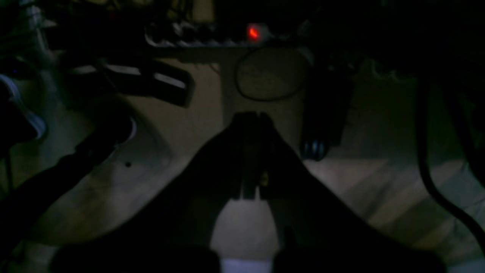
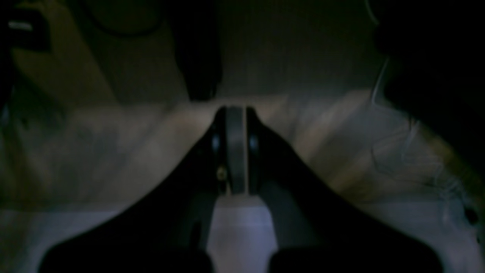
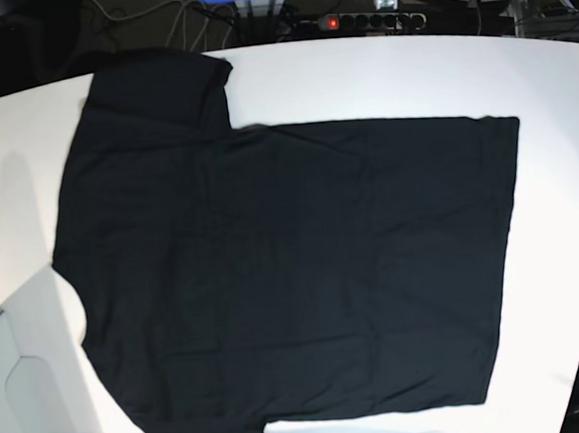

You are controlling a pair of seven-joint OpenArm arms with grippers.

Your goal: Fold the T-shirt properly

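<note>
1. Base view shows the T-shirt (image 3: 294,276) lying flat on the white counter (image 3: 379,74). It is big and black, and the plain side faces up.
2. One sleeve (image 3: 159,86) points to the far left corner of the counter. The other sleeve sits at the near edge of the picture and is partly cut off.
3. The straight bottom hem of the T-shirt is on the right side, close to the right edge of the counter.
4. The left gripper shows up at the top edge of the base view.
5. A power strip (image 3: 364,20) with a small red light lies on the floor past the far edge of the counter, next to some cables.
6. The left wrist view is very dark. The left fingers (image 1: 252,117) are pressed together with nothing between them. They hang over the floor, and the same red light (image 1: 253,33) glows far away.
7. The right wrist view is dark and blurry too. The right fingers (image 2: 235,112) are together and hold nothing.
</note>
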